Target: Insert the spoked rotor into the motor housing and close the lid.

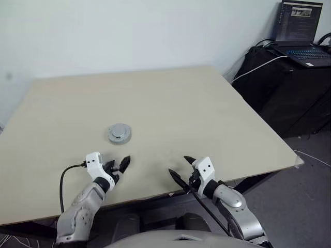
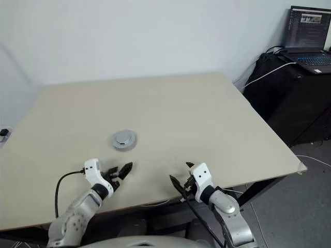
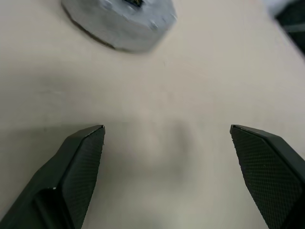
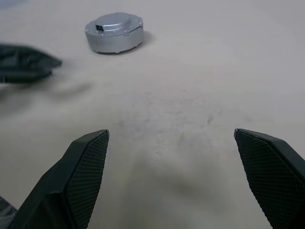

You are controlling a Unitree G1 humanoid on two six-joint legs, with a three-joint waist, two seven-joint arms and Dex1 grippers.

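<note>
On the beige tabletop [image 1: 207,108] sits one closed round light-grey metal motor housing [image 1: 119,133] with the lid on; the spoked rotor is presumably inside, so the task looks finished. The left gripper [image 1: 118,166] and right gripper [image 1: 179,168] hover nearby, jaws apart and empty.

I see a bright, even light over the whole table [image 1: 207,103], with no glare on it. The shadows are soft and small (just a thin dark edge under the lid [image 1: 119,133]). From my left wrist the lid [image 3: 121,21] looks smeared and fuzzy. From my right wrist it looks fairly sharp, but the left gripper [image 4: 26,64] there is a dark blur.
</note>
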